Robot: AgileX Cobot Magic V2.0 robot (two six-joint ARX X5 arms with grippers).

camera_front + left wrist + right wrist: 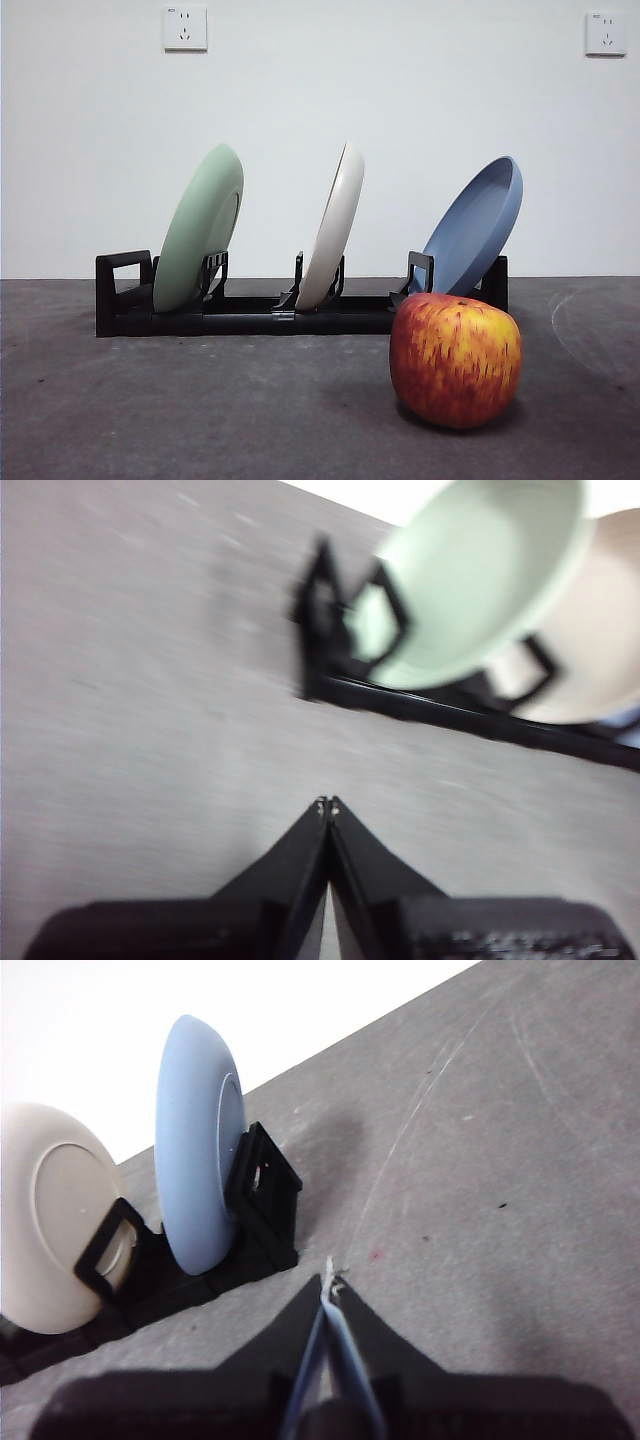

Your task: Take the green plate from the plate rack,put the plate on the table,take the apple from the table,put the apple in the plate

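The green plate (200, 228) stands tilted in the left slot of the black plate rack (250, 312). It also shows in the left wrist view (470, 580), blurred, with the rack (330, 640) under it. The red and yellow apple (455, 361) rests on the grey table (200, 410) in front of the rack's right end. My left gripper (327, 805) is shut and empty above bare table, apart from the green plate. My right gripper (331, 1282) is shut and empty above the table, near the rack's right end. Neither gripper shows in the front view.
A cream-white plate (334, 230) stands in the rack's middle slot and a blue plate (478, 228) in the right slot; both show in the right wrist view, cream (50, 1220) and blue (195, 1185). Two wall sockets (185, 28) sit on the white wall behind.
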